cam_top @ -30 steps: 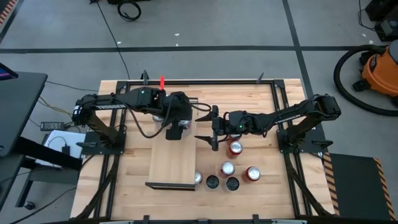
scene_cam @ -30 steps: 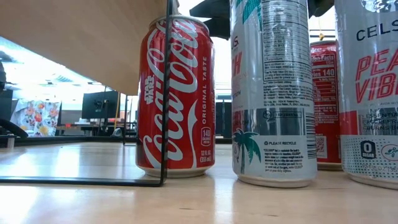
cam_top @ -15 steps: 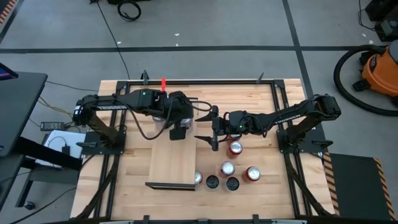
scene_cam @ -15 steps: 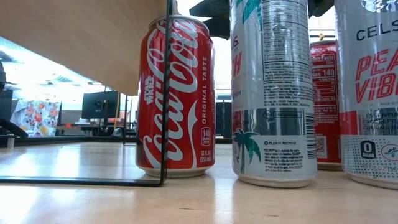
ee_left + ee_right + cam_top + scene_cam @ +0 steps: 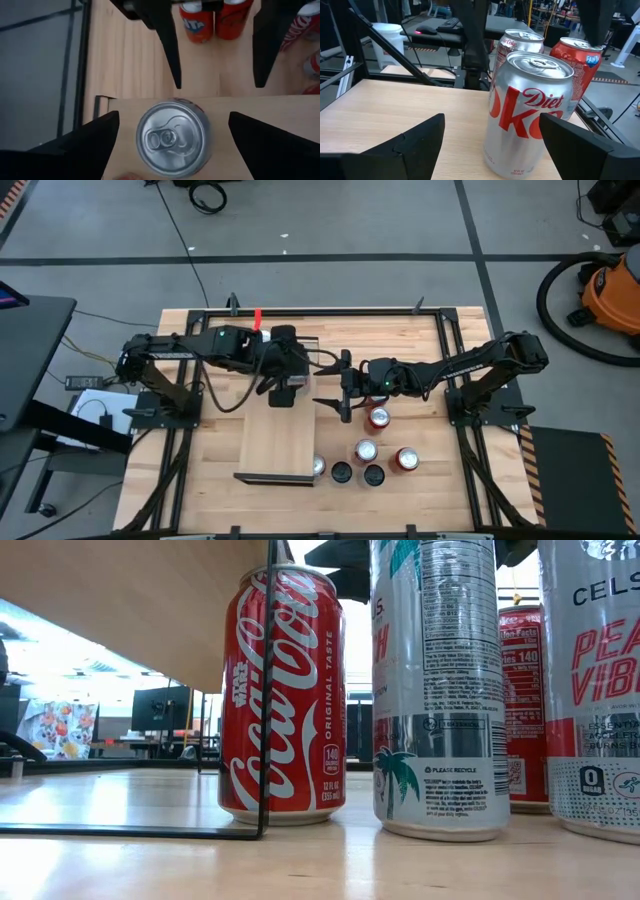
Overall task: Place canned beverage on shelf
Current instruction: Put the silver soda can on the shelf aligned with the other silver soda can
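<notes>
A silver Diet Coke can (image 5: 532, 107) stands upright on its base on the pale plywood shelf (image 5: 280, 442), near the shelf's far end. The left wrist view shows its top (image 5: 173, 137). In the high view my left arm hides it. My left gripper (image 5: 174, 114) is open above the can, with one finger on either side and clear of it. My right gripper (image 5: 322, 386) is open and level beside the shelf's right edge. Its fingers (image 5: 415, 142) point at the can and are apart from it.
Several cans (image 5: 365, 450) stand on the table right of the shelf. In the low view a red Coca-Cola can (image 5: 283, 700) stands by the shelf's wire leg (image 5: 268, 690), with tall cans (image 5: 440, 690) beside it. A Coke can (image 5: 517, 42) and a Fanta can (image 5: 580, 57) stand beyond the Diet Coke.
My left arm has risen slightly, with its gripper still over the shelf's far end. The cans and my right gripper have kept still.
</notes>
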